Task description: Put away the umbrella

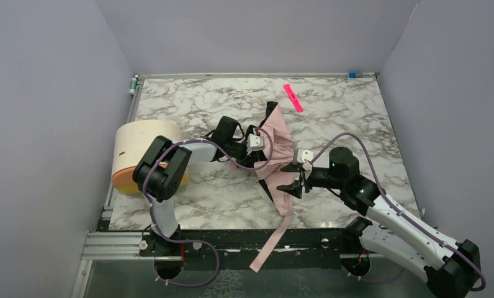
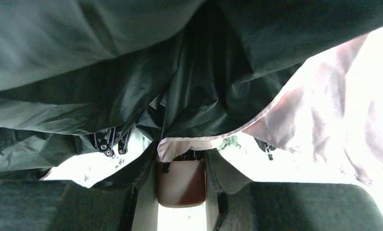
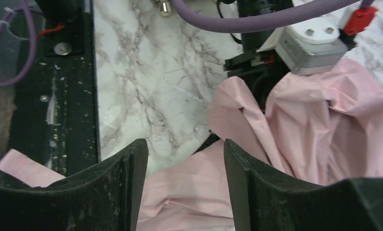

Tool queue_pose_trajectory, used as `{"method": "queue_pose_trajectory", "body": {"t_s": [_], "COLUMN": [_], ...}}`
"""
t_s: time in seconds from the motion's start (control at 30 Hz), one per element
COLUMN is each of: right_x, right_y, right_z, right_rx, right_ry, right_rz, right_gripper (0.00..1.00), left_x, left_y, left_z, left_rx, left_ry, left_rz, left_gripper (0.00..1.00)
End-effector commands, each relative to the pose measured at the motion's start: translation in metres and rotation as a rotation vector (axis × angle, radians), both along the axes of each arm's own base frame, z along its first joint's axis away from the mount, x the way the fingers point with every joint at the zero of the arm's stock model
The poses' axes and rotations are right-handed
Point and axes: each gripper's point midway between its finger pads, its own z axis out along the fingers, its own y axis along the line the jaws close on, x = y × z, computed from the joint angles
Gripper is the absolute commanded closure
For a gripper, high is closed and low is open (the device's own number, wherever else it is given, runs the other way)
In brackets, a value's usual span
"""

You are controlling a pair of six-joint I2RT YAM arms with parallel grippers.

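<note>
The umbrella (image 1: 277,139) lay crumpled, not yet bundled, mid-tabletop (image 1: 188,105); my right hand (image 3: 185,149) hung open above its fabric, my left hand (image 2: 180,153) sat among folds, and I couldn't tell its grip.

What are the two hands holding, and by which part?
The left hand seems to grip the umbrella by a small reddish part under its fabric; the right hand is open, holding nothing.
</note>
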Motion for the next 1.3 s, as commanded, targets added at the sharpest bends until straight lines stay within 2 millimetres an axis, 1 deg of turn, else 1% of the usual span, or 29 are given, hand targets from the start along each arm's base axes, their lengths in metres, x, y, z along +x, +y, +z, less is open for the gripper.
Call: {"method": "queue_pose_trajectory", "body": {"t_s": [0.0, 0.1, 0.2, 0.33, 0.4, 0.57, 0.67, 0.73, 0.93, 1.0, 1.1, 1.27], "right_x": [-0.015, -0.016, -0.006, 0.028, 0.034, 0.048, 0.058, 0.061, 0.075, 0.079, 0.082, 0.090], "right_y": [0.014, 0.015, 0.014, 0.012, 0.016, 0.028, 0.033, 0.035, 0.039, 0.040, 0.042, 0.045], "right_z": [0.005, -0.001, 0.003, 0.010, 0.011, 0.000, -0.003, -0.006, -0.019, -0.020, -0.027, -0.036], "right_rx": [0.049, 0.029, 0.017, -0.010, -0.032, -0.093, -0.104, -0.105, -0.152, -0.153, -0.163, -0.180], "right_ry": [0.114, 0.107, 0.001, -0.117, -0.146, -0.153, -0.190, -0.222, -0.264, -0.275, -0.267, -0.264], "right_rz": [0.084, 0.109, 0.102, -0.016, 0.007, 0.050, 0.050, 0.063, 0.062, 0.058, 0.063, 0.052], "right_gripper": [0.39, 0.38, 0.36, 0.36, 0.36, 0.37, 0.37, 0.38, 0.39, 0.39, 0.40, 0.46], "left_x": [0.013, 0.015, 0.017, 0.022, 0.022, 0.022, 0.021, 0.021, 0.021, 0.021, 0.022, 0.020], "left_y": [-0.001, -0.001, 0.001, 0.009, 0.009, 0.008, 0.007, 0.007, 0.006, 0.005, 0.005, 0.006], "left_z": [0.015, 0.017, 0.017, 0.014, 0.015, 0.013, 0.012, 0.013, 0.012, 0.012, 0.012, 0.011], "left_rx": [-0.015, -0.011, 0.007, 0.054, 0.053, 0.062, 0.064, 0.064, 0.065, 0.064, 0.064, 0.071], "left_ry": [-0.037, -0.045, -0.060, -0.119, -0.129, -0.125, -0.124, -0.125, -0.127, -0.127, -0.130, -0.121], "left_rz": [0.038, 0.042, 0.038, 0.052, 0.055, 0.051, 0.046, 0.043, 0.036, 0.034, 0.034, 0.031], "left_gripper": [1.00, 1.00, 1.00, 1.00, 1.00, 1.00, 1.00, 1.00, 1.00, 1.00, 1.00, 1.00]}}
